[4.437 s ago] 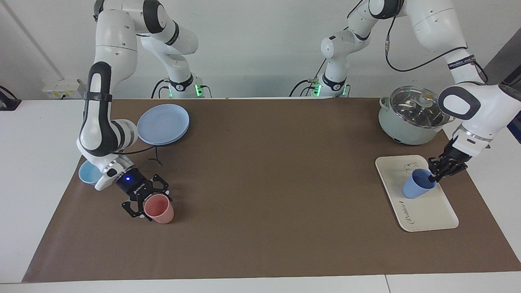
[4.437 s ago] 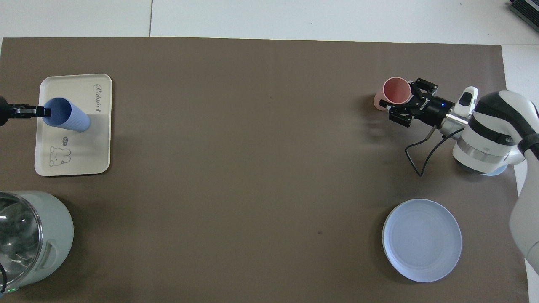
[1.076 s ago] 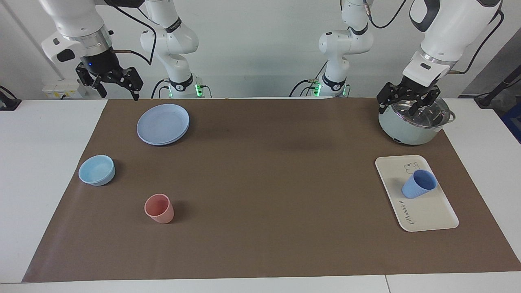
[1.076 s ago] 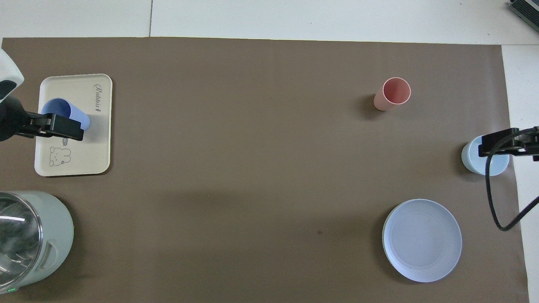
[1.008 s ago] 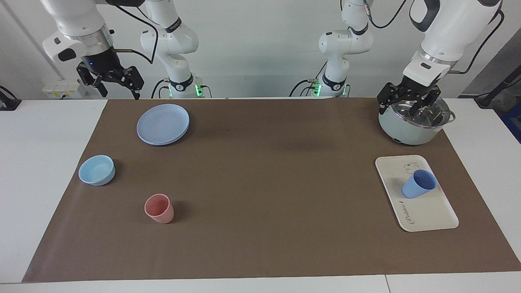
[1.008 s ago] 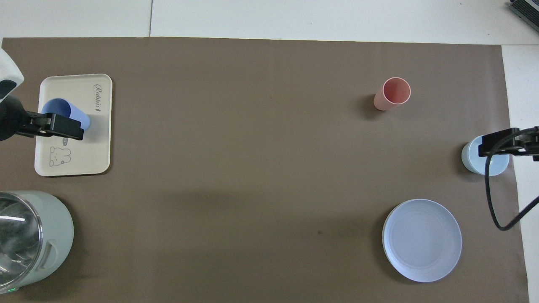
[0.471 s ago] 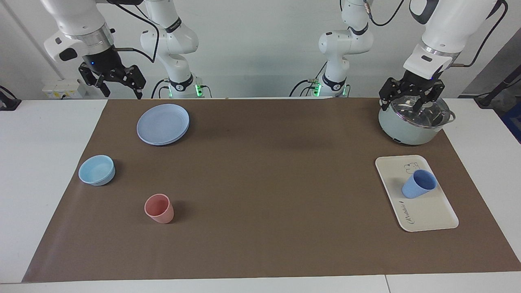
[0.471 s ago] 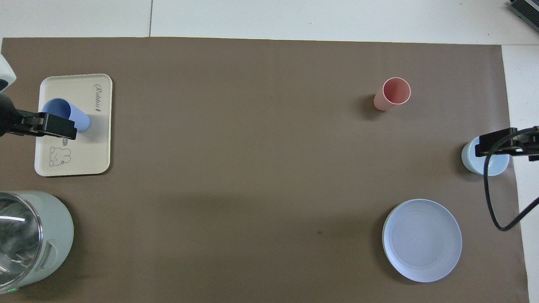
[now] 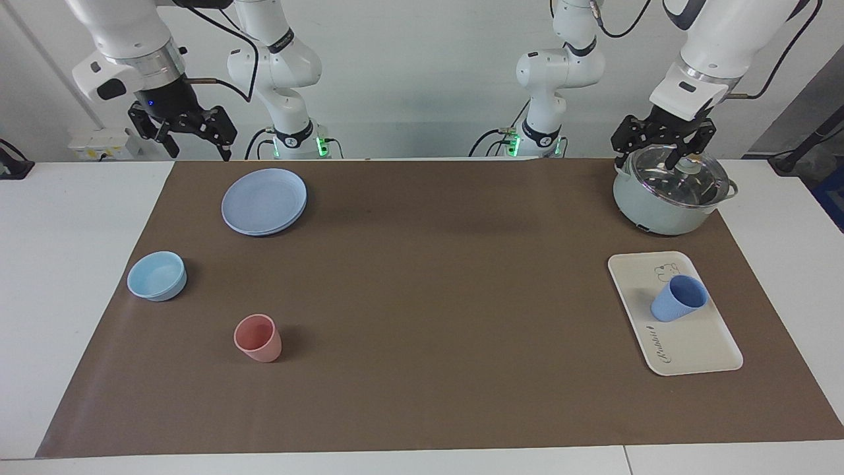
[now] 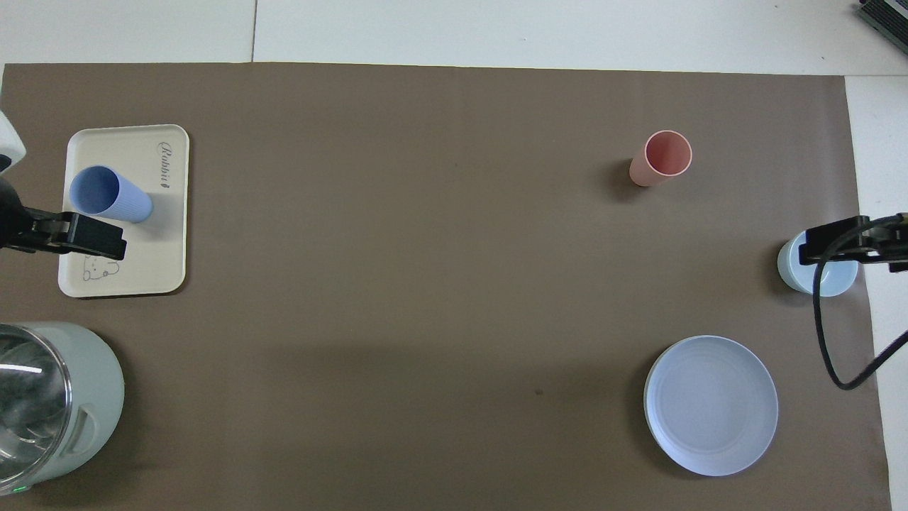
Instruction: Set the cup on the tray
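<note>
Left pincer (image 9: 661,145), released and holding nothing, hung raised near the tray at the left arm's end of the worktop (image 9: 422,409). Right pincer (image 9: 186,135), likewise released and holding nothing, hung raised over the worktop at the right arm's end, near the bowl (image 9: 264,200).

Two arms and two pincers were in view. Two cups were present: one blue, the cup (image 9: 678,299), and one pink cup (image 9: 258,337). There was one tray (image 9: 692,346), one pot, one plate, one bowl (image 9: 157,276) and one brown mat (image 9: 435,316) that covered the worktop.

The cup stood upright on the tray, on the half nearer the robots, just beside the small bear drawing; nothing could be seen inside it. The tray held that cup alone and lay on the mat farther from the robots than the pot. The pot was closed by a glass lid; its contents could not be told.

At the right arm's end, the plate lay bare, nearest the robots. The bowl stood farther out, toward the mat's edge, with nothing visible in it. The pink cup stood upright, farthest from the robots of the three, and showed nothing inside.
</note>
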You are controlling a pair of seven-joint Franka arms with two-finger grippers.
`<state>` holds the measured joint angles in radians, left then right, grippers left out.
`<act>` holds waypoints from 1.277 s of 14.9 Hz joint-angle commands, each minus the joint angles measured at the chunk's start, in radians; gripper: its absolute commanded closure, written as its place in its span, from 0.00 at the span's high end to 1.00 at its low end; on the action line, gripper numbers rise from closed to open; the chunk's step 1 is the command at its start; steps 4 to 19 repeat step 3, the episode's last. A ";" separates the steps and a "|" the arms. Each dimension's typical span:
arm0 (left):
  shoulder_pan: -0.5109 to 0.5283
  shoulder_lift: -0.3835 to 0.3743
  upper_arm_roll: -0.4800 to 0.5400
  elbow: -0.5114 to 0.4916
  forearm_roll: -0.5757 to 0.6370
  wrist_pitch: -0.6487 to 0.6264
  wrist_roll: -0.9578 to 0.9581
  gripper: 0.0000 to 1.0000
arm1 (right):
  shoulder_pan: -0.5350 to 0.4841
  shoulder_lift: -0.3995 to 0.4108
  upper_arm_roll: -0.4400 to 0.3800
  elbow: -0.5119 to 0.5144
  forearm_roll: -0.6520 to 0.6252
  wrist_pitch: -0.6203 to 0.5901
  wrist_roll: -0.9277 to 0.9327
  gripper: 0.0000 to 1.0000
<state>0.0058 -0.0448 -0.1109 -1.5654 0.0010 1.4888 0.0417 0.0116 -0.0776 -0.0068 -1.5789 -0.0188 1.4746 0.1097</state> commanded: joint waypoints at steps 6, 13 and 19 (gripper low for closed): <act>-0.004 -0.029 0.004 -0.028 0.010 -0.004 0.000 1.00 | -0.004 -0.014 0.002 -0.020 0.023 0.007 -0.002 1.00; -0.004 -0.029 0.004 -0.028 0.010 -0.004 0.000 1.00 | -0.004 -0.014 0.002 -0.020 0.023 0.007 -0.002 1.00; -0.004 -0.029 0.004 -0.028 0.010 -0.004 0.000 1.00 | -0.004 -0.014 0.002 -0.020 0.023 0.007 -0.002 1.00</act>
